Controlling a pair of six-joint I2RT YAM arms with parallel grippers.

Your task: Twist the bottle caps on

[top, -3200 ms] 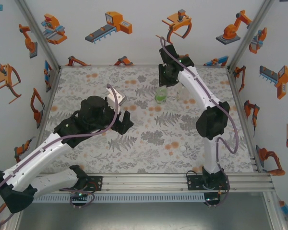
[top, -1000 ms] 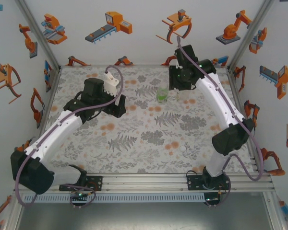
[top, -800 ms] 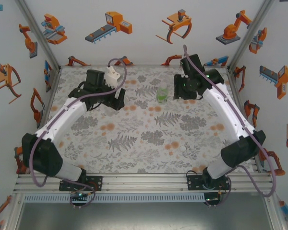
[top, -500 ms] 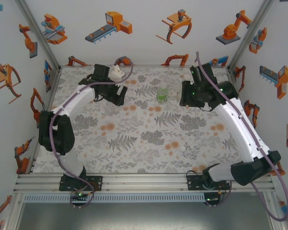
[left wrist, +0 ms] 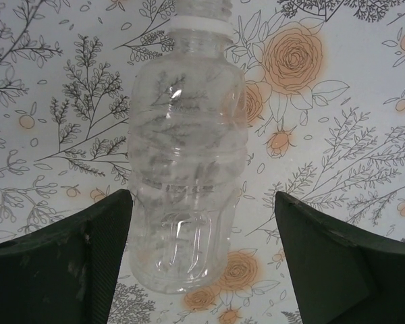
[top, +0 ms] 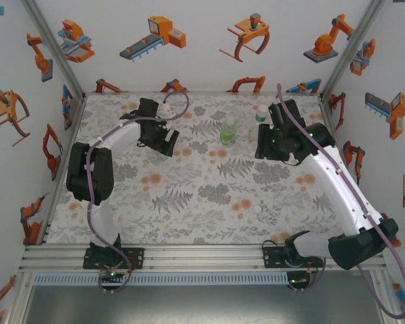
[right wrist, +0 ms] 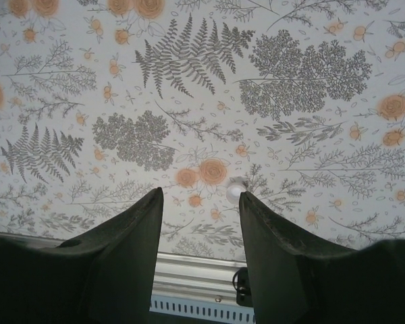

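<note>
1. Top view. The left arm reaches long toward the far-left corner of the worktop (top: 209,196), elbow raised, and the left gripper (top: 166,140) points down. The right arm arches to the far-right part, its right gripper (top: 265,148) just beside the upright green-tinted bottle (top: 227,133). A white cap (top: 258,210) lies alone near the near edge, right of centre and well apart from both grippers.
2. Left wrist view. The left gripper (left wrist: 202,199) stands wide apart, one finger on each side of the plain bottle (left wrist: 185,148), which seems to lie on its side with its open neck pointing away. The left finger (left wrist: 88,256) is almost at the bottle and the other is clear of it. Likely risk: an off-centre close would roll the light bottle or squeeze it out sideways.
3. Right wrist view. The right gripper (right wrist: 199,202) is empty, with a moderate gap, and it looks toward the near-edge rail (right wrist: 196,277). The white cap (right wrist: 235,192) shows beside the right finger's tip, lower down on the worktop. Likely risk: being so small, the cap could be flicked away or pinched crooked, and it would then cross-thread on the neck.
</note>
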